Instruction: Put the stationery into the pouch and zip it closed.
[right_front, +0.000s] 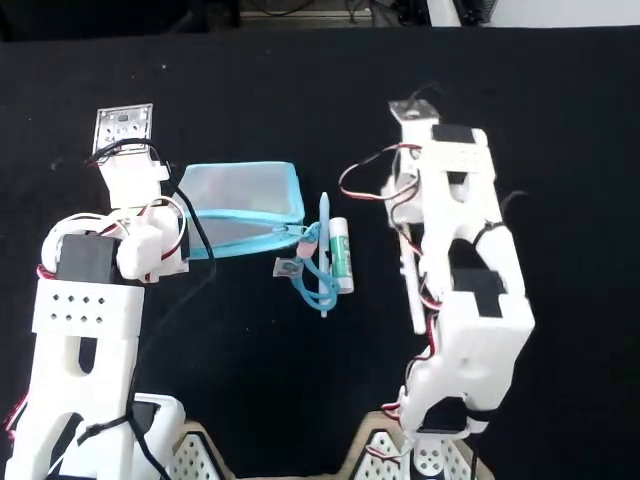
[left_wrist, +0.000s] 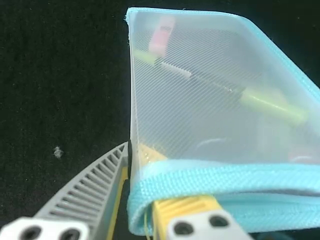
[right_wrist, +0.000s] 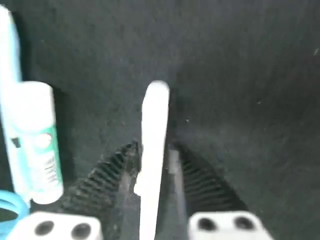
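A: Pouch status?
B: One translucent pouch with light-blue zip trim on black surface; edge clamped in left end effector.
A: Loose stationery, counted?
B: Two, just beside pouch: one white glue stick with green label, one light-blue pen.
A: Right end effector?
B: Open around one white stick, apart from pouch.

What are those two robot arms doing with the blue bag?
They are packing a pouch. The left gripper has its fingers shut on the pouch's edge, and a green pen shows inside. The right gripper is over a white stick. A glue stick and a blue pen lie on the table between the arms, not yet packed.
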